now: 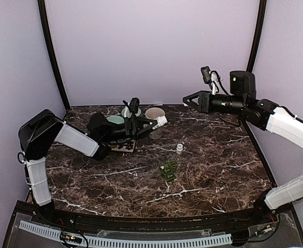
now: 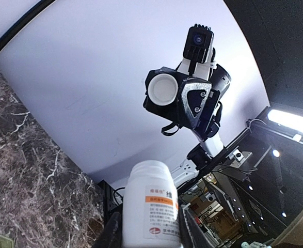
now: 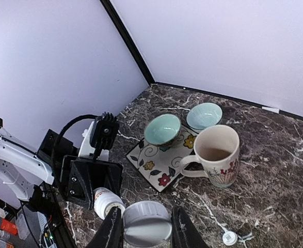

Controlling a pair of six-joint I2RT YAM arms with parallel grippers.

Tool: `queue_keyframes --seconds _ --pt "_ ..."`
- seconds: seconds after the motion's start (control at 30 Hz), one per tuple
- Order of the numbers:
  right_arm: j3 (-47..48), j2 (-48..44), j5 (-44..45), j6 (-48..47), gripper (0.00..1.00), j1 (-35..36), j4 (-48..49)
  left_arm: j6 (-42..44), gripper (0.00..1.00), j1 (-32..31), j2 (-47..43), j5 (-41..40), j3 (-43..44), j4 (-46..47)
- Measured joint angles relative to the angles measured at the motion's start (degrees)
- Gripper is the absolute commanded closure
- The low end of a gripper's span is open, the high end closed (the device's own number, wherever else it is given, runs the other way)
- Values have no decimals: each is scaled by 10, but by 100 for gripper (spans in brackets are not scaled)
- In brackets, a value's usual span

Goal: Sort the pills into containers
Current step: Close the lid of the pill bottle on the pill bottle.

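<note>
Obs. The left gripper (image 1: pixel 152 124), centre-left of the top view, is clamped on a white plastic pill bottle with an orange-banded label (image 2: pixel 151 206). The left wrist view shows the bottle seated between both fingers, neck end away from the lens.

The right gripper (image 3: pixel 146 227) is raised at the upper right of the top view. Its jaws are closed on a round white screw cap (image 2: pixel 163 89). The bottle is therefore probably uncapped. This is a judgement, as no view resolves the mouth clearly.

Bottle position: off the table, with its long axis close to horizontal in the top view and the neck pointing toward frame right. It is held well clear of the cream ceramic mug with red flowers (image 3: pixel 217 155). The neck is not lined up over the opening.

Other receptacles:
- A pale teal glazed bowl (image 3: pixel 162 129) sits on a square floral tile (image 3: pixel 161 165).
- A second teal bowl (image 3: pixel 204 116) is at the tile's upper corner.
- The mug stands at the tile's right edge.

Loose items: a small white vial (image 1: pixel 179 149) and a green packet (image 1: pixel 168 170) lie mid-table, well apart from both grippers.

Assessment: the left arm is much the nearer to the containers. The mug lies beside the bottle, not ahead of the neck, so the pour likely needs the neck brought back over the opening before a downward tilt. Risk: pills may overshoot the rim if the neck is not over the opening.
</note>
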Motion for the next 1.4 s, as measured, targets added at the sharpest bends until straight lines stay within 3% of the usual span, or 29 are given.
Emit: queue_keyframes --seconds 0.57,0.83,1.4 --pt "185 81 -75 -27 100 39 -99 -175 100 45 16 71 138 53" --pt "232 99 -89 -44 100 66 -151 -202 100 45 20 90 156 55" --pt "239 124 -82 -52 100 75 -177 -214 100 45 20 113 156 56"
